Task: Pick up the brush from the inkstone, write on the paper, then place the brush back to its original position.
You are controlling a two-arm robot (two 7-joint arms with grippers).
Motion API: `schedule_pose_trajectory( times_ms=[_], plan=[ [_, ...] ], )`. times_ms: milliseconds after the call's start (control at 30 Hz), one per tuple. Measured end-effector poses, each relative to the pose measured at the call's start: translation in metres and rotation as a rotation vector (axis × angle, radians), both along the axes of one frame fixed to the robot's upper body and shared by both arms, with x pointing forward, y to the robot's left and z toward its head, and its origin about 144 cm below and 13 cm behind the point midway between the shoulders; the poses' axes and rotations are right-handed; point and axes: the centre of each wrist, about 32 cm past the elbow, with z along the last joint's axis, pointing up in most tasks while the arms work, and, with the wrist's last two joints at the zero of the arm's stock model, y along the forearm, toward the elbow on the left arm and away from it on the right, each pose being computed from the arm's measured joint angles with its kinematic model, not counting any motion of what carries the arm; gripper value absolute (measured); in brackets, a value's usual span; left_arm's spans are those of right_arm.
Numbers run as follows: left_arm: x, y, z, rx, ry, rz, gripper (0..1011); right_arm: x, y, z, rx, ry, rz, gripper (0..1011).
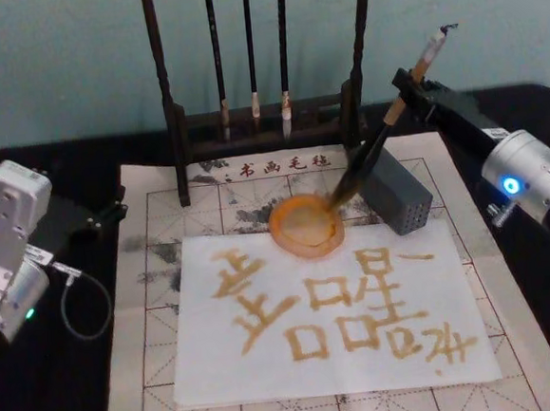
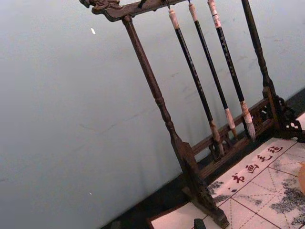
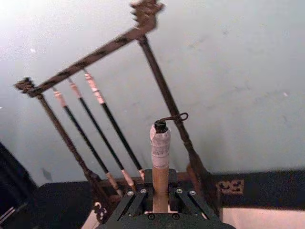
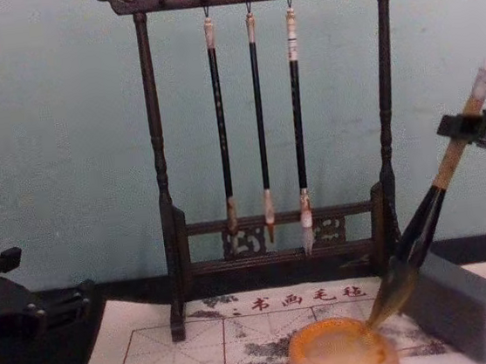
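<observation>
Over the far middle of the mat, the brush (image 1: 373, 148) leans steeply, with its tuft touching the right edge of the inkstone (image 1: 305, 228) and its handle tilted up to my right. The right gripper (image 1: 407, 85) pinches the tan handle below the white cap. The paper (image 1: 269, 368) is covered with characters, but I judge the step to be the pick-up. I keep hold of the handle and lift the brush away from the inkstone, clearing the grey block (image 1: 398, 196) just beside it. The left gripper (image 1: 109, 211) sits parked at the left.
</observation>
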Motion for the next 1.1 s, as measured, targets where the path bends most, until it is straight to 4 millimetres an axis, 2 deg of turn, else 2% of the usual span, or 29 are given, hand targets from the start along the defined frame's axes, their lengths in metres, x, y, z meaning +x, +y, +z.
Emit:
schedule_pose_trajectory(
  times_ms=[500, 900, 1100],
  plan=[
    [0.000, 0.000, 0.000, 0.000, 0.000, 0.000, 1001, -0.035, -0.019, 0.010, -0.105, -0.110, 0.102, 202],
    [0.000, 0.000, 0.000, 0.000, 0.000, 0.000, 1001, -0.064, -0.037, 0.003, -0.204, -0.185, 0.086, 202],
    [0.000, 0.000, 0.000, 0.000, 0.000, 0.000, 1001, -0.072, -0.041, -0.005, -0.244, -0.215, 0.050, 202]
  ],
)
